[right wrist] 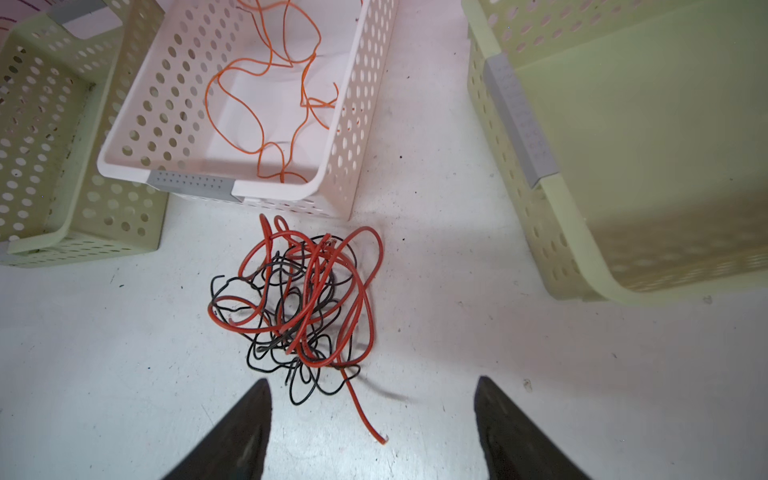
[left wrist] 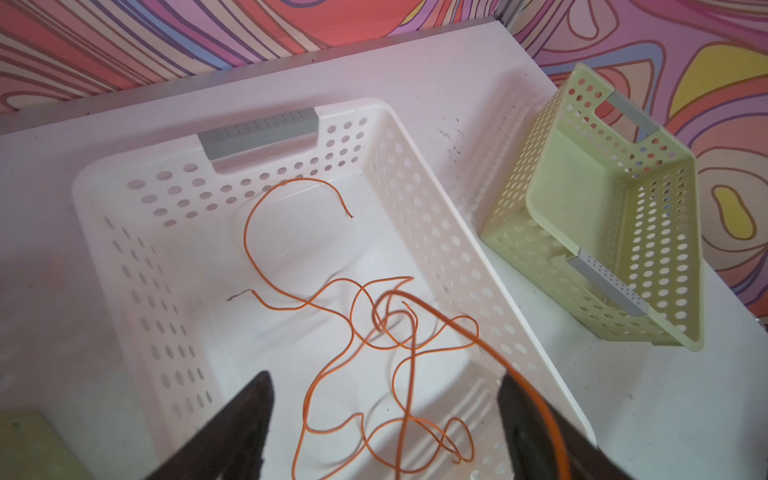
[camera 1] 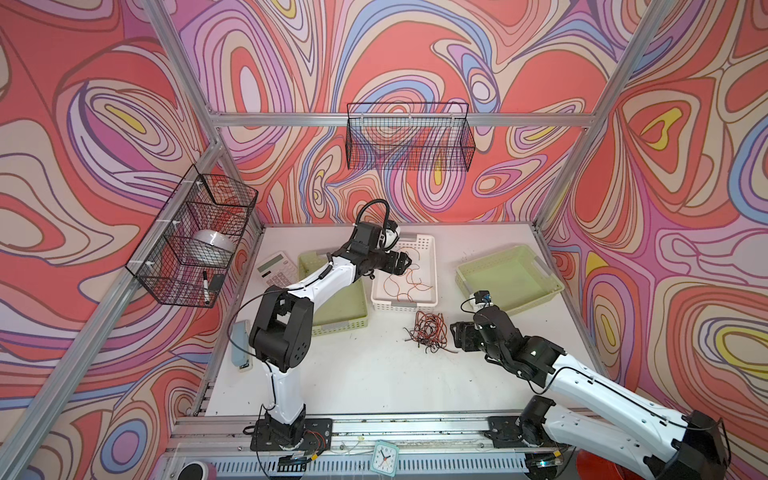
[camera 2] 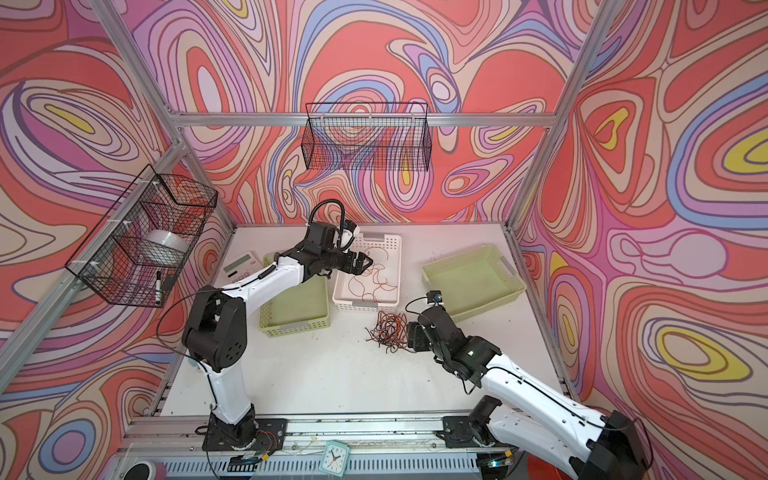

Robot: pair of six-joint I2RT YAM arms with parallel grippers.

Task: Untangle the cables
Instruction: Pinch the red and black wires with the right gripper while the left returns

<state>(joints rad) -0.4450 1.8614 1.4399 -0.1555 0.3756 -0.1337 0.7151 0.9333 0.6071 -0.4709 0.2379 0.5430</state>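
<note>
Now my right gripper point(camera 1: 456, 336), jaws spread and empty, has the red and black cable tangle point(camera 1: 430, 332) just beside it at 9 o'clock in both top views; my left gripper point(camera 1: 405, 262), also spread, is farther, over the orange cables point(camera 1: 409, 282) in the white basket point(camera 1: 432, 249)

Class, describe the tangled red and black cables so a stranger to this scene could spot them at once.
On the white table, find the white basket between two pale green baskets. The tangle lies on the bare tabletop just outside that basket's near end. Unlike the loose orange cables inside the basket, it is a knotted red and black clump.
</note>
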